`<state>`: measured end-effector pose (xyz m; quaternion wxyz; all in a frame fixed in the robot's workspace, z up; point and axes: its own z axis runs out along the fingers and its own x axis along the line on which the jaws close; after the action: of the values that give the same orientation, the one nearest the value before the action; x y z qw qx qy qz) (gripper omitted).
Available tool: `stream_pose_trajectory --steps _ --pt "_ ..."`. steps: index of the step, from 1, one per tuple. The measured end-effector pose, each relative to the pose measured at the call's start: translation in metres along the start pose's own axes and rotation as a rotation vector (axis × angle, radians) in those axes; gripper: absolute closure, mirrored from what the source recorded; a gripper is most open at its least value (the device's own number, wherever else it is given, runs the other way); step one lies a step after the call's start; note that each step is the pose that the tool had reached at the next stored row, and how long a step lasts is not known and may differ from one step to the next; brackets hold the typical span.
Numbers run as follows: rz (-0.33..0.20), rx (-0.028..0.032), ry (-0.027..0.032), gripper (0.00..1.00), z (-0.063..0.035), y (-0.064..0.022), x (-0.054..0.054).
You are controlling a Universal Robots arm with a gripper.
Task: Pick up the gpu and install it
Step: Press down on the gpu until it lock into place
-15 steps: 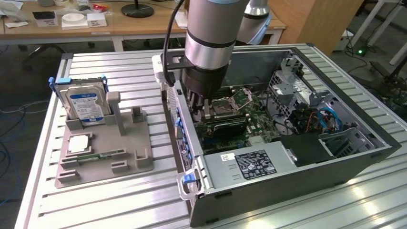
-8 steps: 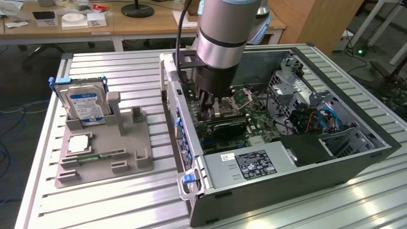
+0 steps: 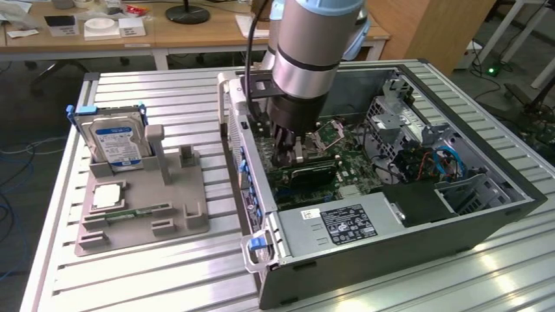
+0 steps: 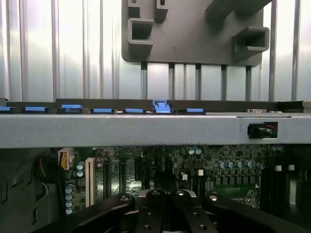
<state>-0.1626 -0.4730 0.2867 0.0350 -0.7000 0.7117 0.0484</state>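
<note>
**Arm reaches into open computer case, fingers pressed together over the gpu**

The gripper [image 3: 289, 151] is down inside the open computer case [image 3: 485, 221], which lies on its side on the slatted metal counter [image 3: 156, 273]. Its fingers [image 4: 154, 213] are brought fully together above the green motherboard [image 3: 360, 170]. In the exterior view a dark flat card, the gpu [image 3: 305, 175], stands on edge on the motherboard directly beneath the fingertips; the fingers do not grip it; whether they press on its upper edge cannot be told. In the wrist view the closed fingers sit low over the board, and the case's grey side wall [image 4: 146, 130] with its row of blue clips [image 4: 161, 107] crosses in front.

The case's power supply [image 3: 342, 227] lies at the end of the case towards the counter's near edge.

Beside the case, towards the exterior view's left, a grey holder tray [image 3: 143, 208] rests on the counter. A hard drive [image 3: 117, 143] with a blue-white label stands upright in the tray's far slot, and a narrow green memory stick [image 3: 130, 213] lies flat nearer the tray's front.
</note>
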Motion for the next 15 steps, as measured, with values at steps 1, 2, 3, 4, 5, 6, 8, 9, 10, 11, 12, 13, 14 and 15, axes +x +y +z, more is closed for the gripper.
stream_pose_trajectory --steps 1,2,3,4,5,6,8,9,10,11,12,13,14,15 --pt "0.0 0.0 -0.0001 0.9 0.0018 -0.0001 0.0" --pt "0.0 0.0 -0.0001 0.9 0.0036 -0.0002 0.0" --pt "-0.001 -0.0001 -0.0002 0.9 0.0054 -0.0015 0.001" --pt "-0.001 -0.0002 -0.0001 0.9 0.0071 -0.0044 0.0" --pt "-0.001 -0.0002 -0.0001 0.9 0.0089 -0.0072 0.0" --pt "-0.001 -0.0002 0.0 0.9 0.0108 -0.01 0.0" --pt "-0.002 -0.0002 -0.0001 0.9 0.014 -0.0153 0.0" --pt "-0.002 -0.0002 -0.0002 0.9 0.0156 -0.018 0.0" --pt "-0.002 -0.0002 -0.0002 0.9 0.0173 -0.0198 -0.001" --pt "-0.002 -0.0002 -0.0002 0.9 0.019 -0.0203 -0.001" --pt "-0.002 -0.0002 -0.0001 0.9 0.0206 -0.0205 -0.001" --pt "-0.003 -0.0003 -0.0001 0.9 0.0221 -0.0205 -0.001" --pt "-0.003 -0.0005 0.0004 0.9 0.0235 -0.0205 -0.001" --pt "-0.003 -0.001 0.0013 0.9 0.0246 -0.0206 -0.001"
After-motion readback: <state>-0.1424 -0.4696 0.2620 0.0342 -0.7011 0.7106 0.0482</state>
